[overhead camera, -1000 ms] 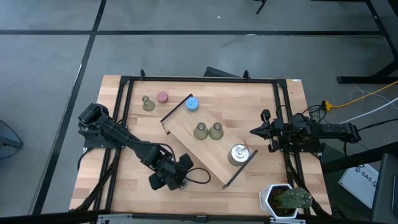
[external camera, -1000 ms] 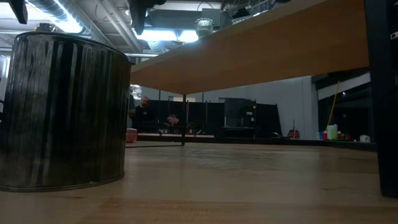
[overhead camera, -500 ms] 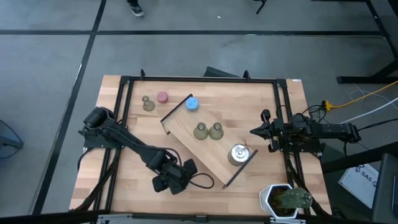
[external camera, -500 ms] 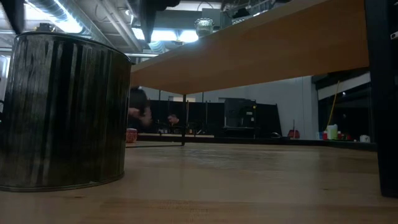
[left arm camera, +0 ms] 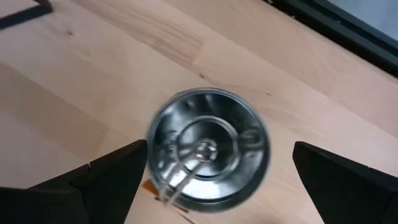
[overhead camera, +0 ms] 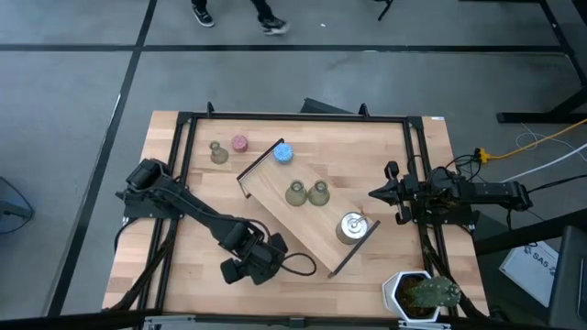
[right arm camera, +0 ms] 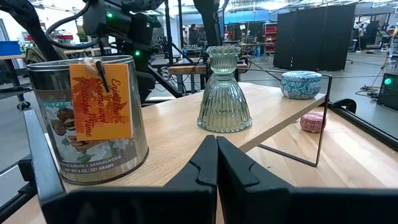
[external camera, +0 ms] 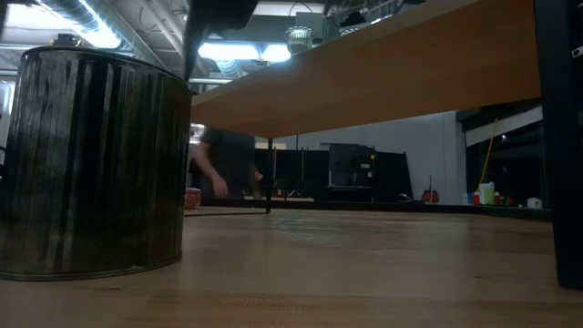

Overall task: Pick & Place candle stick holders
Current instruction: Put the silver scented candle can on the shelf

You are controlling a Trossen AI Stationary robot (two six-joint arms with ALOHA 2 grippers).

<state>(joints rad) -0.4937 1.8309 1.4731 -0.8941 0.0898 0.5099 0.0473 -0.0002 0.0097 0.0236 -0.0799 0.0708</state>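
Note:
A round shiny silver candle stick holder stands on the table near its front edge; the low view shows it as a tall tin. My left gripper hangs above it, pointing steeply down and open, one finger on each side of the holder and clear of it. In the high view the gripper hides the holder. A wooden tray carries two olive-green holders and a second silver one. At the table's right edge my right gripper waits level, shut.
An olive holder, a pink one and a blue one stand at the far left. A potted plant sits at the near right corner. A black frame borders the table. A person moves in the room behind.
My left gripper has tipped more steeply down over the silver holder and stayed open. A person has walked into view beyond the table's far edge.

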